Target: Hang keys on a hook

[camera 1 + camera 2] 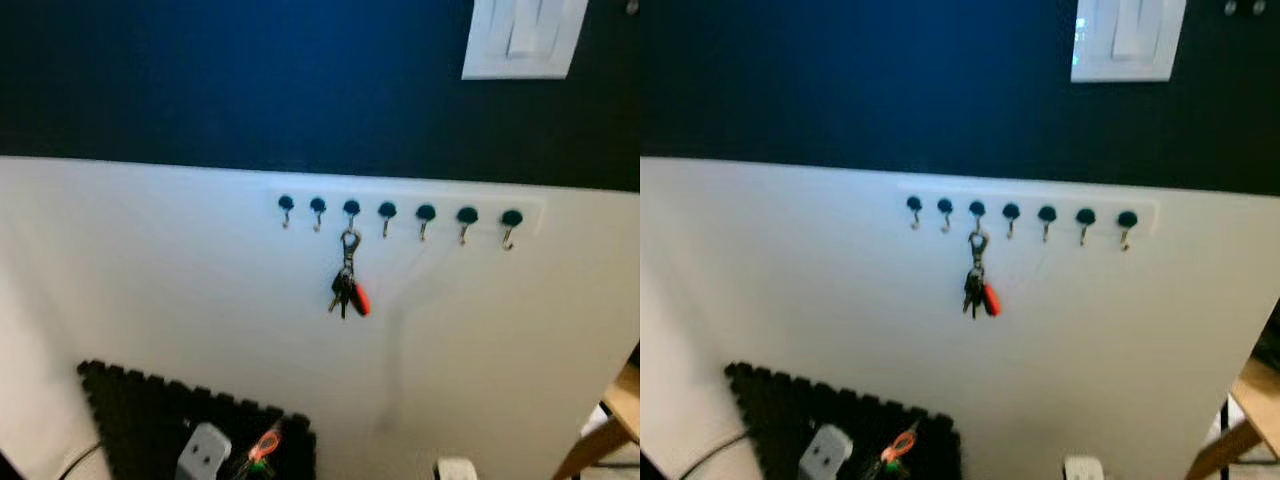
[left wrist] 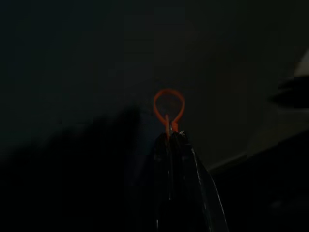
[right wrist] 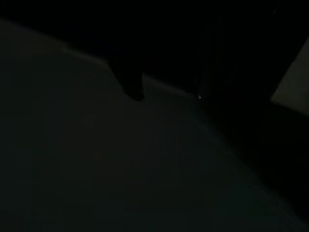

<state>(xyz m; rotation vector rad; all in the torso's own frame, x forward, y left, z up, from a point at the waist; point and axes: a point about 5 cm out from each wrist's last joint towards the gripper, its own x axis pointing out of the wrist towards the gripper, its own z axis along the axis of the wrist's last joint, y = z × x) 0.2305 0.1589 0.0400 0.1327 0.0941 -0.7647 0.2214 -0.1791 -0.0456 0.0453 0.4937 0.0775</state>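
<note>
A row of several black-knobbed hooks point(image 1: 387, 212) runs across the white lower wall. A bunch of keys point(image 1: 347, 290) with a red fob hangs by a metal clip from the third hook from the left point(image 1: 351, 210). Low in the eye views, my left arm point(image 1: 204, 452) reaches up, and its gripper point(image 2: 170, 137) is shut on a thin orange loop point(image 2: 169, 105), also seen at the bottom as the orange loop point(image 1: 264, 443). The loop is well below the hooks. The right wrist view is very dark, with one black finger point(image 3: 131, 82) faintly outlined.
A white switch plate point(image 1: 525, 38) sits on the dark blue upper wall. A black jagged-edged foam mat point(image 1: 140, 410) lies at the lower left. A wooden furniture edge point(image 1: 615, 415) juts in at the lower right. A small white object point(image 1: 456, 468) is at the bottom edge.
</note>
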